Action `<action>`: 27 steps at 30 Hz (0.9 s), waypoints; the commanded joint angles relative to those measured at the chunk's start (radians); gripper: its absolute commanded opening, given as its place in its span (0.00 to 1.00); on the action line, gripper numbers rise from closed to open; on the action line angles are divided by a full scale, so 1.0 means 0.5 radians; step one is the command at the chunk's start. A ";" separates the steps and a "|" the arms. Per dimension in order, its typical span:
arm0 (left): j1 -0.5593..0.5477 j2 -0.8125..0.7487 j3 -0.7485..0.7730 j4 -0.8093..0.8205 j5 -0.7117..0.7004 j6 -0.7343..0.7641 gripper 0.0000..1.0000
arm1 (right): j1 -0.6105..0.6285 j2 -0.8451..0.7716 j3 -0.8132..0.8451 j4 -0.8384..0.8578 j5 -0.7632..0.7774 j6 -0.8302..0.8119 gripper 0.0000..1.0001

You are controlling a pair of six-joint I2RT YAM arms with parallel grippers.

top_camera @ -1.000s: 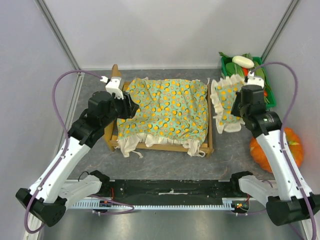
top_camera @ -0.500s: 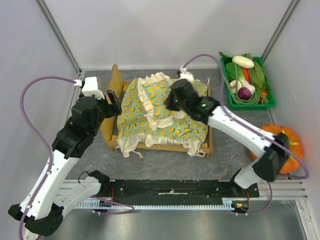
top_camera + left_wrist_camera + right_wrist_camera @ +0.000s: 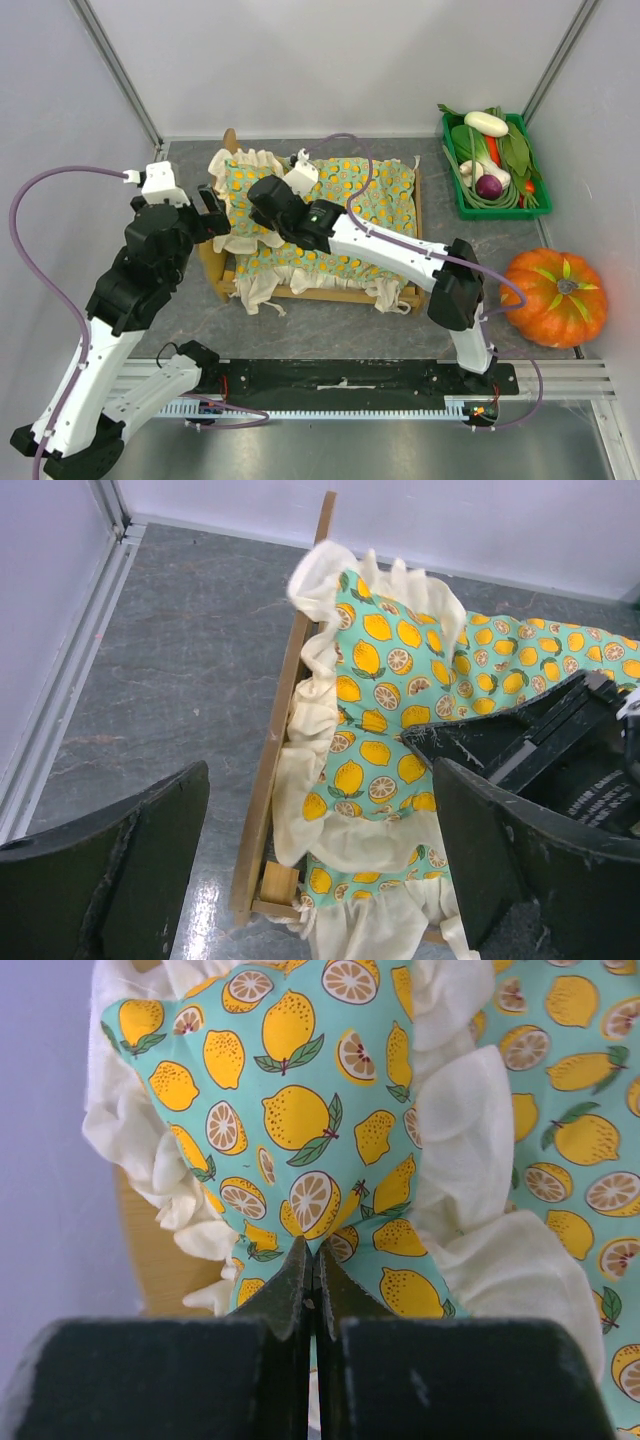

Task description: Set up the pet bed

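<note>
Looking down from the top camera, you have the bed (image 3: 330, 292) in the middle of the table (image 3: 180, 300), its long axis running left to right across the view. The headboard (image 3: 231, 142) stands at the left end, so the bed's foot points toward the right arm's side. A lemon-print blanket (image 3: 385, 195) covers the frame, with its cream ruffle spilling over the near rail.

Your right arm reaches across the bed toward the headboard. The right gripper (image 3: 312, 1250) has its fingers pressed together on a fold of the pillow (image 3: 240, 190); the wrist view shows the printed cloth pinched at the tips. The pillow is still held up at the head end, its edge over the headboard.

Your left gripper (image 3: 215, 200) hangs just outside the headboard, to its left in the top view. Its fingers are spread wide and hold nothing. Its wrist camera looks down along the headboard's edge and the pillow beside it.

A green crate (image 3: 455, 190) of vegetables sits at the far right corner. A pumpkin (image 3: 548, 298) sits nearer on the right, well apart from the bed.
</note>
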 commanded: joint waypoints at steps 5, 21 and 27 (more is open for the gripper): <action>0.004 -0.038 0.047 -0.004 -0.109 0.018 0.99 | 0.150 0.031 -0.021 0.022 0.549 0.434 0.00; 0.004 -0.020 0.053 -0.056 -0.051 -0.016 0.99 | 0.101 0.179 -0.028 -0.152 0.782 0.622 0.00; 0.004 -0.017 0.059 -0.065 -0.036 -0.028 0.99 | 0.101 0.271 -0.006 -0.199 0.708 0.548 0.00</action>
